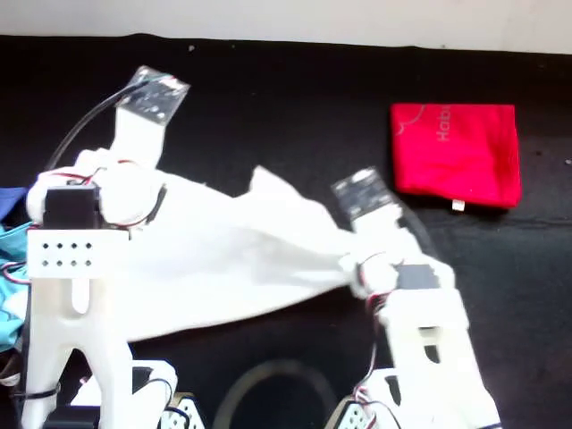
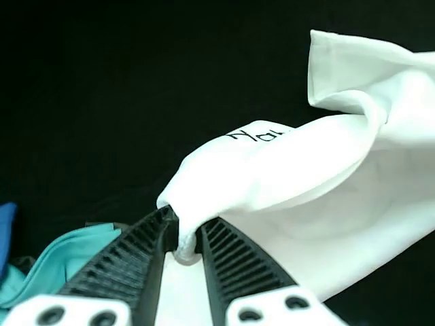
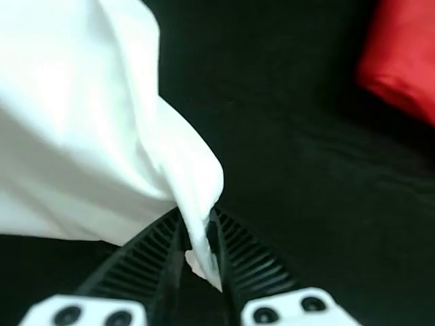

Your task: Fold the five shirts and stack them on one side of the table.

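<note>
Currently both of my claws are clamped on the same garment, a white shirt (image 1: 241, 241). My left gripper (image 2: 183, 232) has its two ribbed black fingers (image 2: 122, 261) pinched together on a bunched corner of the cloth, and from my left wrist the fabric (image 2: 306, 170) swells out from that pinch in a rounded fold. A line of dark print runs along the top of the fold. My right gripper (image 3: 198, 224) is likewise closed on cloth. A thin tongue of the white shirt (image 3: 81, 102) drops between its fingertips, and the rest billows away to one side.

From above, the shirt stretches across the middle of the black table (image 1: 295, 98) between my two arms. It is widest by my left arm and narrows to a gathered point at my right claw. A loose peak of fabric stands up along its far edge. I cannot tell how much of the shirt rests on the table.

A red shirt (image 1: 456, 152) lies folded in a neat rectangle at the far right of the table, well apart from the white one. My right wrist camera catches a corner of it (image 3: 401, 61). On the left edge, beside my left arm, lie a crumpled teal garment (image 1: 9, 268) and a bit of blue cloth (image 1: 9, 198). Both also show past my left fingers, the teal one (image 2: 75, 248) near and the blue one (image 2: 5, 224) at the edge.
</note>
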